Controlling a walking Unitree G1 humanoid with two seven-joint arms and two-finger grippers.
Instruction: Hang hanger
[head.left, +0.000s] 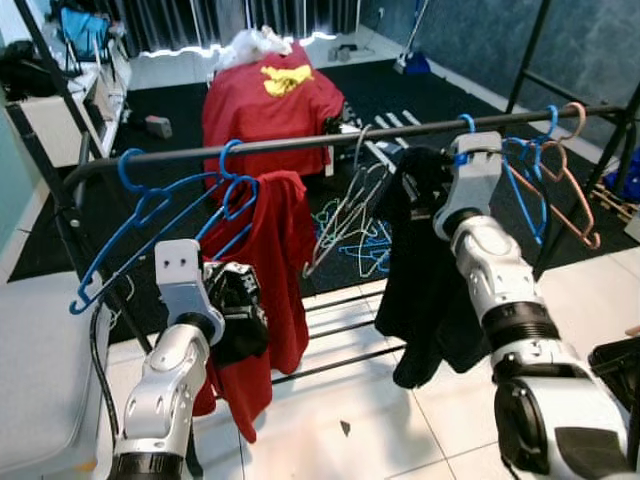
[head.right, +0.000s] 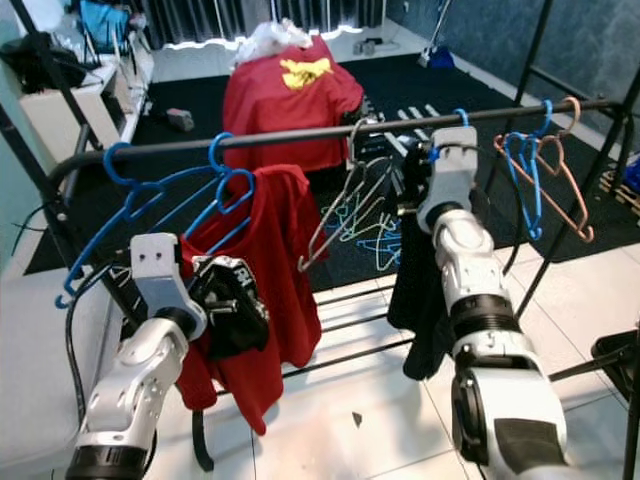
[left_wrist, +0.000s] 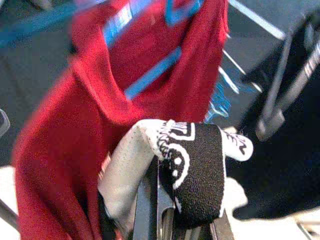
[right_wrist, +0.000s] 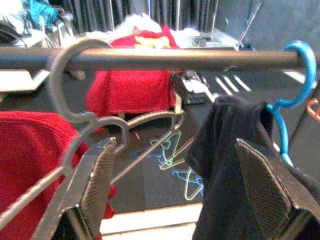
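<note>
Dark rail, blue hanger under black garment, right tool wide, left tool holding patterned cloth.

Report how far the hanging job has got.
Done: the black garment hangs by its blue hanger on the rail, with the open right gripper beside it. In hand: the left gripper clamps a black-and-white cloth. Left: hanging that cloth, it seems.

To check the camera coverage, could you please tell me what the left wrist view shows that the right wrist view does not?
Left wrist view alone: a black-and-white patterned cloth held in the left end effector. Right wrist view alone: the rail, a grey hanger and a blue hanger hook over it, and the open right end effector. Both: the red garment and black garment.
</note>
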